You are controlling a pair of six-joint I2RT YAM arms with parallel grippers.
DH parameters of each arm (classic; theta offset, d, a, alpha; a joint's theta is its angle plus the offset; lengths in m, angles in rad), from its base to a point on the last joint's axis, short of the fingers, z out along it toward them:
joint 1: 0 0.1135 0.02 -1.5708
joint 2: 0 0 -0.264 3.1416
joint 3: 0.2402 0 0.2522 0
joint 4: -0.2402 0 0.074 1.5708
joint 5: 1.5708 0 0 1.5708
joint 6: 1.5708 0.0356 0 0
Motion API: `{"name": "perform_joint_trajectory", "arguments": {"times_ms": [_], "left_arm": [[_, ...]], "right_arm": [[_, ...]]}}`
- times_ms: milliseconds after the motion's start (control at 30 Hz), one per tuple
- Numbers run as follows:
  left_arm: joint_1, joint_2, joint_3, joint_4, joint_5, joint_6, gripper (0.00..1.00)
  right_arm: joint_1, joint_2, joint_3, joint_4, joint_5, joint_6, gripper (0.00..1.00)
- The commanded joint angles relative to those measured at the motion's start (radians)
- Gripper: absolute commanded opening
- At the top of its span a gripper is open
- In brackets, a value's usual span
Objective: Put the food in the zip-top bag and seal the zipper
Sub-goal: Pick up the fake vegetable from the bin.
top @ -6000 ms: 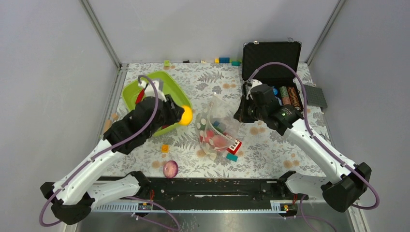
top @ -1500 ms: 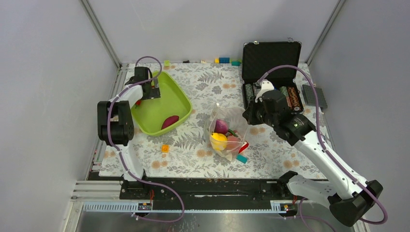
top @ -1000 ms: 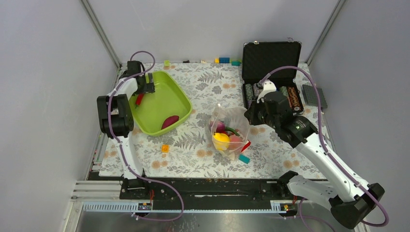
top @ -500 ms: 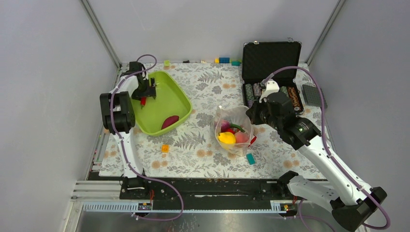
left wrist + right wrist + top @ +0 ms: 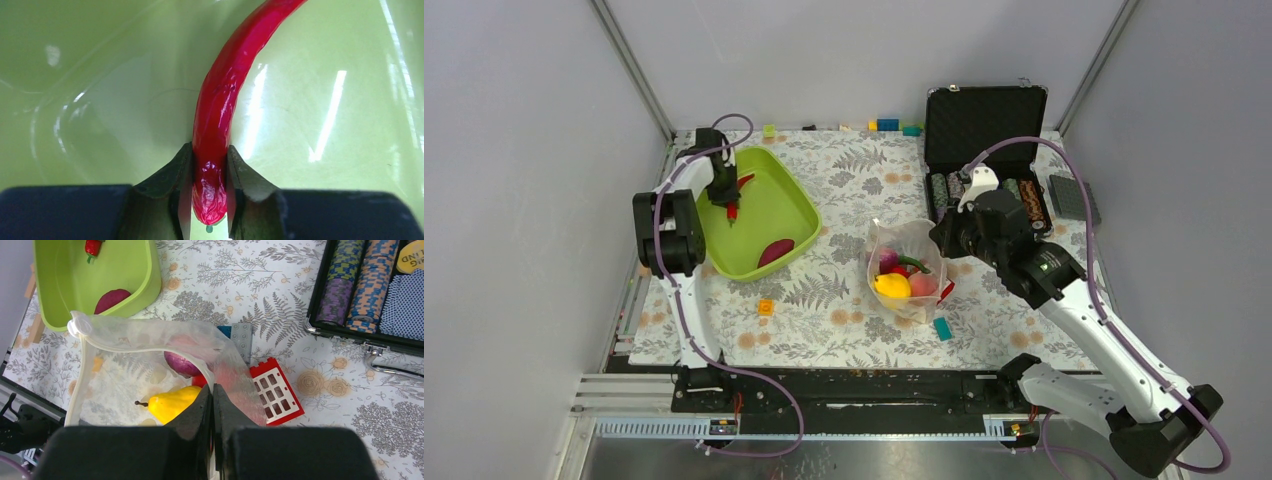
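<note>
My left gripper [image 5: 209,195] is down inside the lime-green tub [image 5: 799,205], shut on the stem end of a red chili [image 5: 222,110], which shows as a small red piece [image 5: 733,210] at the tub's far left. A dark red piece [image 5: 774,251] lies on the tub floor. My right gripper [image 5: 212,395] is shut on the rim of the zip-top bag [image 5: 904,270], holding its mouth open. The whitish zipper [image 5: 165,349] arcs along that mouth. In the bag are a yellow fruit [image 5: 172,404], a purple onion [image 5: 182,364] and a pink peach [image 5: 921,285].
An open black case [image 5: 984,120] with poker chips stands at the back right, a grey plate [image 5: 1074,198] beside it. A red grid block [image 5: 275,390] lies by the bag, a teal block [image 5: 942,328] in front. A small orange block [image 5: 766,307] sits near the tub.
My left gripper's jaws have gone from open to shut on the red chili in the tub. My right gripper has drawn the bag a little to the right.
</note>
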Motion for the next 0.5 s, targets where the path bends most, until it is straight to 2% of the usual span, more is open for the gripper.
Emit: {"name": "perform_joint_trajectory", "arguments": {"times_ms": [0, 200, 267, 467], "left_arm": [[-0.037, -0.132, 0.006, 0.003, 0.103, -0.034, 0.00], [-0.085, -0.381, -0.037, 0.086, 0.239, -0.088, 0.00], [-0.131, -0.476, -0.074, 0.134, 0.282, -0.123, 0.00], [-0.301, -0.795, -0.315, 0.425, 0.392, -0.209, 0.00]], "right_arm": [[-0.006, 0.020, 0.003, 0.064, -0.052, 0.015, 0.03], [-0.006, 0.020, 0.008, 0.038, -0.002, 0.026, 0.01], [-0.008, 0.024, 0.009, 0.023, 0.038, 0.031, 0.01], [-0.020, 0.059, 0.019, -0.002, 0.083, 0.052, 0.01]]}}
